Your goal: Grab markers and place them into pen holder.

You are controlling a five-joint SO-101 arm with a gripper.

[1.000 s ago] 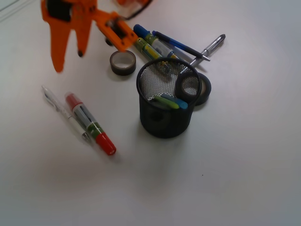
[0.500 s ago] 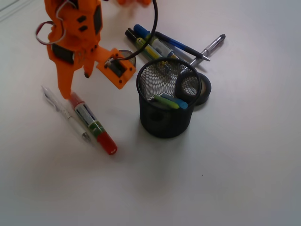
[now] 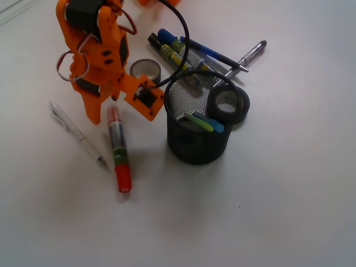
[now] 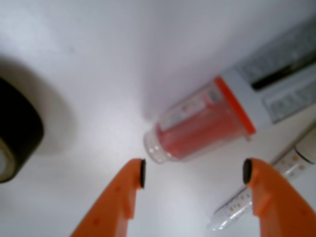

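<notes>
A marker (image 3: 118, 150) with a pink cap, white and green barrel and red end lies nearly upright in the front view, left of the pen holder (image 3: 198, 142). The holder is a black mesh cup with a green and a blue marker (image 3: 203, 121) inside. Two more markers (image 3: 173, 51) lie behind the cup. My orange gripper (image 3: 103, 108) hangs open just above the pink cap. In the wrist view the cap (image 4: 197, 126) lies just beyond my gripper (image 4: 193, 173), and nothing sits between the fingertips.
A slim white pen (image 3: 78, 135) lies left of the red marker, and shows by my right finger (image 4: 256, 197). A tape roll (image 3: 146, 68) sits behind my gripper, another (image 3: 231, 103) leans on the cup. A blue pen (image 3: 208, 53) and silver pen (image 3: 247, 55) lie at the back.
My gripper came down and to the right, onto the pink-capped marker's top end. That marker swung from a diagonal to nearly upright, its cap end shifting right, away from the white pen.
</notes>
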